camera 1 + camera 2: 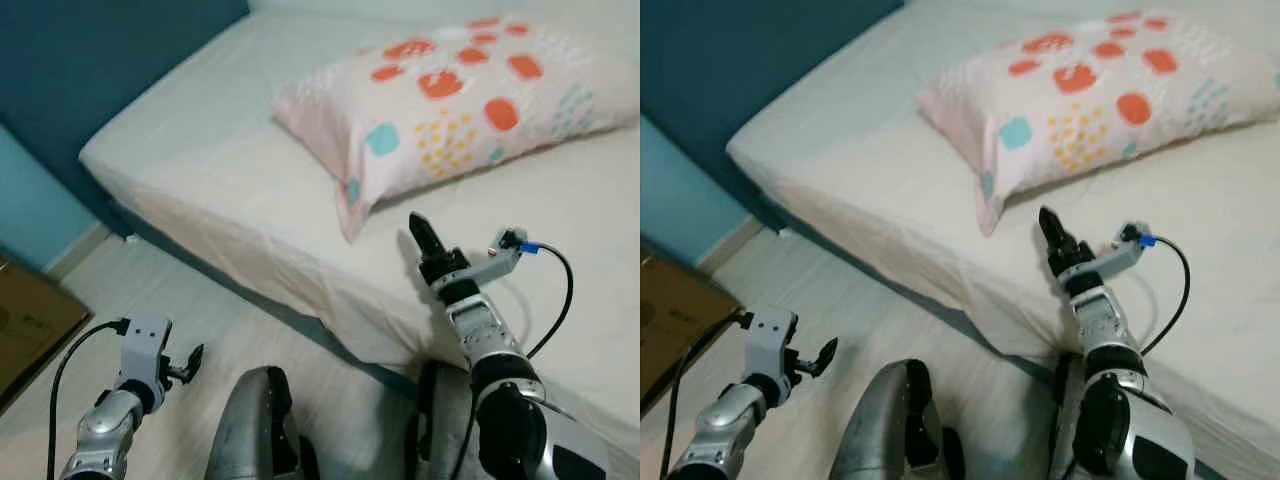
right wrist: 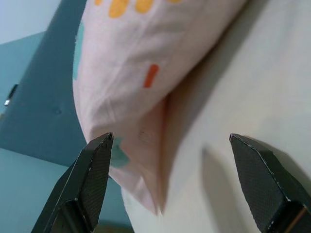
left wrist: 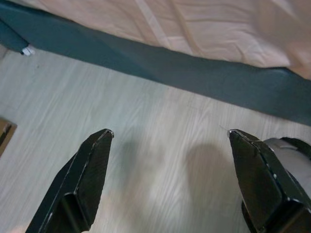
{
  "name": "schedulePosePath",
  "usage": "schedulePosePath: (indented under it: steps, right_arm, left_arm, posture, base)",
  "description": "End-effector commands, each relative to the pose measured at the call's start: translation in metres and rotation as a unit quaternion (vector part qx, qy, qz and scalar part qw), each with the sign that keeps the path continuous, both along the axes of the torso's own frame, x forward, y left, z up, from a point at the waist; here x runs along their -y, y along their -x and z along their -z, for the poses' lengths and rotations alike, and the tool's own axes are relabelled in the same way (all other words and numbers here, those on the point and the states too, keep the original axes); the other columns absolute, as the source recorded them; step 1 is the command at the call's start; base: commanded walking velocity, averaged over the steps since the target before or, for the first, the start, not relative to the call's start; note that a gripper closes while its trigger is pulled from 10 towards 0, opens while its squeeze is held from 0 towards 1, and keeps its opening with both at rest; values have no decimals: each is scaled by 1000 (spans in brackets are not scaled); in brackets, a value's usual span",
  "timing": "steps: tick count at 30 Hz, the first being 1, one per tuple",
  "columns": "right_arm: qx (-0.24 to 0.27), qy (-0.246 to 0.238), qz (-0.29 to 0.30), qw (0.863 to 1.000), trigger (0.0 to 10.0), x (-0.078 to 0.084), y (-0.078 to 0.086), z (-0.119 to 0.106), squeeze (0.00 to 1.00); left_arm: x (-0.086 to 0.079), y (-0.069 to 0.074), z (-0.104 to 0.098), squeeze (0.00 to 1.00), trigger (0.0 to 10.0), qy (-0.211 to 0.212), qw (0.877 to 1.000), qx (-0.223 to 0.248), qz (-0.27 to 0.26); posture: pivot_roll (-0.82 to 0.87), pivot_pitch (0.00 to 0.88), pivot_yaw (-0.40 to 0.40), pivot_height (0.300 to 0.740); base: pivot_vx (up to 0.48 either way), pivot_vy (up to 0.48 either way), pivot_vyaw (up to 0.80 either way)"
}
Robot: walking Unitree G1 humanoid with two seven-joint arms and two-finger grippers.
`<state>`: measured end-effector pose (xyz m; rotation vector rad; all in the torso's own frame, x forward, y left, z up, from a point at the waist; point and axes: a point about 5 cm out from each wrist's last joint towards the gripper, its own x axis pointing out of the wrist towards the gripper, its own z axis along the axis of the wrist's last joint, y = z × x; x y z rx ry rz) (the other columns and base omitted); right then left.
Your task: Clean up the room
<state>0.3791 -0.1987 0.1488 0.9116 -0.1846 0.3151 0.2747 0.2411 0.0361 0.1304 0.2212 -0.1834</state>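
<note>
Left eye view: pillow (image 1: pixel 455 105) lies on the bed (image 1: pixel 220 170), far and right of centre, long axis running from its near-left corner up toward the far right. Right gripper (image 1: pixel 424 238) is raised over the mattress just near of that near-left corner, apart from it, fingers aimed at it. Left gripper (image 1: pixel 190 362) hangs low over the wood floor (image 1: pixel 190 300) on the left, well apart from the pillow. Right arm is clearly the nearer one.

Right eye view: same layout; a cardboard box (image 1: pixel 670 315) sits at the left edge on the floor.

Left wrist view: both fingers (image 3: pixel 80 182) spread wide, nothing between them, floor and the dark bed base (image 3: pixel 204 77) beyond.

Right wrist view: fingers (image 2: pixel 87 182) spread wide, empty, touching nothing. The pillow corner sits straight ahead between them (slightly toward one finger).

Judgement: a short forward reach would bring the corner into the open span before closing.
</note>
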Motion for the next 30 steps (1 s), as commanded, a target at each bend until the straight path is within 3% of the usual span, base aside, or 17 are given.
schedulePosePath:
  steps: [1,2,7,10,11,15,19,20,23,25,30]
  right_arm:
    - [-1,-8,-2,1000,10000,0,0,1,0]
    - [23,-8,-5,1000,10000,-2,-6,-15,0]
    - [51,-11,-11,999,10000,-4,-11,-30,0]
    - [89,-17,-13,996,10000,-7,-18,-58,0]
    - [89,-17,-13,996,10000,-7,-18,-58,0]
    - [124,-29,-1,992,10000,-4,-25,-92,0]
    - [134,-35,7,990,10000,0,-28,-105,0]
    - [129,-38,17,991,10000,2,-29,-110,0]
    - [111,-42,31,992,10000,4,-31,-109,0]
    - [61,-33,68,995,10000,9,-34,-106,0]
    - [9,-29,118,993,10000,18,-36,-106,0]
  left_arm:
    - [-10,8,1,0,10000,-12,1000,-14,0]
    - [-11,10,-4,0,10000,-13,1000,-6,5]
    - [-12,14,-7,0,10000,-15,1000,-3,10]
    - [-11,24,-7,0,10000,-17,1000,-7,20]
    - [-11,24,-7,0,10000,-17,1000,-7,20]
    - [-4,42,2,0,10000,-20,999,-28,37]
    - [0,53,8,0,10000,-18,998,-42,42]
    - [3,60,10,0,10000,-17,997,-55,42]
    - [4,63,11,0,10000,-17,997,-60,43]
    - [5,68,11,0,10000,-16,997,-65,44]
    - [6,72,7,0,10000,-15,997,-68,44]
  posture:
    - [255,426,148,485]
    - [268,443,153,485]
    - [277,458,158,485]
    - [288,479,167,485]
    - [288,479,167,485]
    - [293,492,170,485]
    - [294,498,168,485]
    - [294,500,168,485]
    - [293,501,168,485]
    - [296,510,167,485]
    - [305,518,167,485]
  base:
    - [0,0,0]
    - [0,0,0]
    - [0,0,0]
    - [0,0,0]
    - [0,0,0]
    - [0,0,0]
    - [0,0,0]
    - [0,0,0]
    - [0,0,0]
    - [0,0,0]
    - [0,0,0]
